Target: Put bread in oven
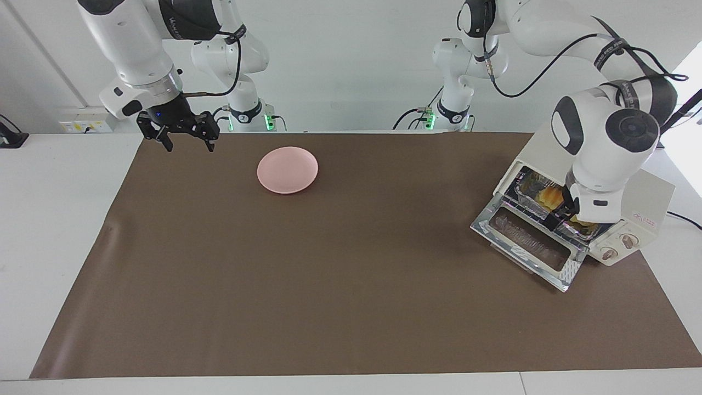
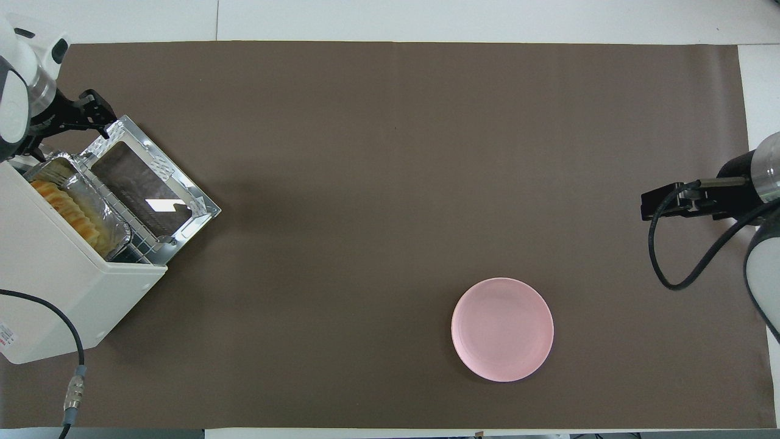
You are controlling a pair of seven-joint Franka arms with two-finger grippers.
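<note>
The cream-white oven (image 1: 647, 197) stands at the left arm's end of the table with its glass door (image 1: 526, 241) dropped open. The yellow-orange ridged bread (image 1: 548, 196) lies in a silver foil tray (image 1: 526, 189) on the wire rack in the oven's mouth. It also shows in the overhead view (image 2: 67, 207), in the tray (image 2: 106, 213). My left gripper (image 1: 563, 214) is open and empty over the door, in front of the tray; in the overhead view (image 2: 97, 113) it is over the door's corner. My right gripper (image 1: 186, 137) is open and empty, waiting over the right arm's end of the mat.
A round pink plate (image 1: 287, 169) sits empty on the brown mat (image 1: 329, 285), nearer the robots and toward the right arm's end; it also shows in the overhead view (image 2: 502, 329). The oven's cable (image 2: 73, 341) runs off beside it.
</note>
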